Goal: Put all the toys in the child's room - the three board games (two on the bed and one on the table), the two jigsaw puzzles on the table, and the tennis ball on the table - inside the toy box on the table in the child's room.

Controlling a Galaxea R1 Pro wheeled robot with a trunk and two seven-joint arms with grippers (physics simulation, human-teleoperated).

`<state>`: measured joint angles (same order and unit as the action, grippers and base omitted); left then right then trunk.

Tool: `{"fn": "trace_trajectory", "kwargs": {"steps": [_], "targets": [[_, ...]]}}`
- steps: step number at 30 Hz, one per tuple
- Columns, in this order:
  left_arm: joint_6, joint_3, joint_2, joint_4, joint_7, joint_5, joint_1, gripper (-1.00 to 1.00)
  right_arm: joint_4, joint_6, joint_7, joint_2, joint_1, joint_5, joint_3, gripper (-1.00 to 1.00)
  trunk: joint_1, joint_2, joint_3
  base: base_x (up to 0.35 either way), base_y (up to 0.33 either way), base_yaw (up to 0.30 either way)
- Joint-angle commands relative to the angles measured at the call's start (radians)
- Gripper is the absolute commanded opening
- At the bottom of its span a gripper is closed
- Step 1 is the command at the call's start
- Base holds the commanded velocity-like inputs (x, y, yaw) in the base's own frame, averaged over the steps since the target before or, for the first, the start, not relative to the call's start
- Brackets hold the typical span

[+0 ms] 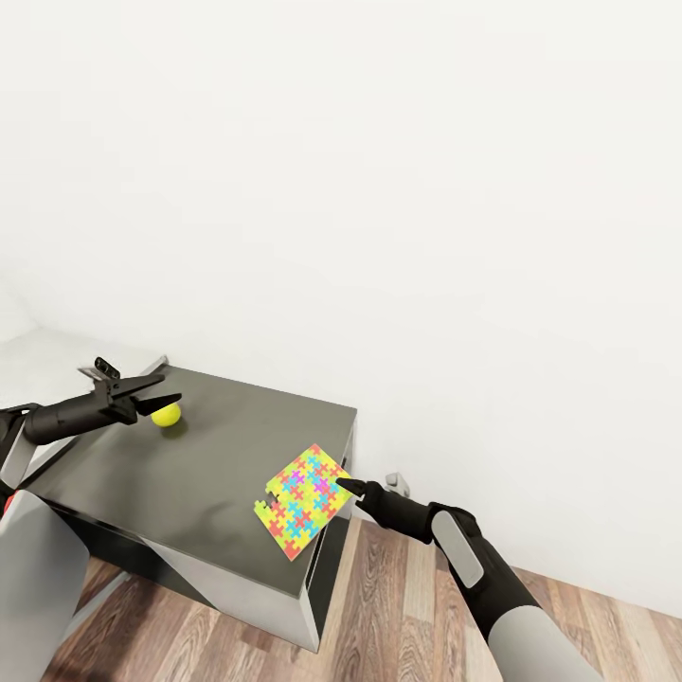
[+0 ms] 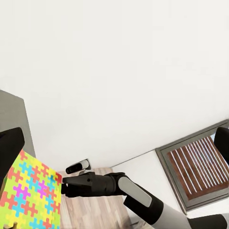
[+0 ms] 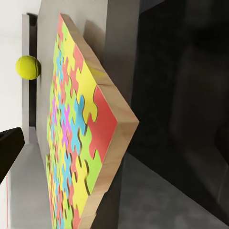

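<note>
L gripper (image 1: 163, 391) spread beside tennis ball (image 1: 167, 414), R gripper (image 1: 345, 485) open by jigsaw puzzle (image 1: 303, 501) at table (image 1: 189, 464) edge

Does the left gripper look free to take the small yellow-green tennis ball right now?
Probably yes: the left gripper hangs open just beside the small yellow-green tennis ball on the dark grey table wing, with nothing between them.
</note>
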<state>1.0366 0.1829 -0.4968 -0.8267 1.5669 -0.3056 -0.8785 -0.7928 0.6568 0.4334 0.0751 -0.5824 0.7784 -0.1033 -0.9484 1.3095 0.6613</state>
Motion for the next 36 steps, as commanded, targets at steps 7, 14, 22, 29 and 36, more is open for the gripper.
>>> {"fn": "trace_trajectory", "kwargs": {"steps": [7, 14, 22, 29, 36], "targets": [[0.011, 0.0, 0.0, 0.0, 0.004, 0.0, 0.0, 1.0, -0.001, 0.004, 0.001, 0.0, -0.001, 0.002, 0.001, -1.0, 0.0, 0.0, 0.001, 0.0, 0.0, 0.0], [0.011, 0.0, 0.0, 0.0, 0.004, 0.0, 0.0, 1.0, -0.003, 0.004, 0.001, -0.001, -0.001, 0.003, 0.0, -1.0, 0.0, 0.0, 0.001, 0.0, 0.0, 0.0], [0.011, 0.0, -0.001, 0.0, 0.004, 0.0, 0.0, 1.0, -0.008, 0.003, 0.074, -0.005, -0.001, 0.001, -0.002, -1.0, 0.0, 0.0, 0.001, 0.0, 0.0, 0.0], [0.011, 0.0, -0.001, 0.0, 0.004, -0.001, 0.004, 1.0, -0.008, 0.003, 0.099, -0.007, -0.001, 0.001, -0.002, -1.0, 0.0, 0.0, 0.001, 0.0, 0.0, 0.0], [0.011, 0.0, 0.0, 0.0, 0.004, -0.001, 0.006, 1.0, -0.008, 0.003, 0.1, -0.006, -0.001, 0.001, -0.002, -1.0, 0.0, 0.0, 0.001, 0.0, 0.0, 0.0]]}}
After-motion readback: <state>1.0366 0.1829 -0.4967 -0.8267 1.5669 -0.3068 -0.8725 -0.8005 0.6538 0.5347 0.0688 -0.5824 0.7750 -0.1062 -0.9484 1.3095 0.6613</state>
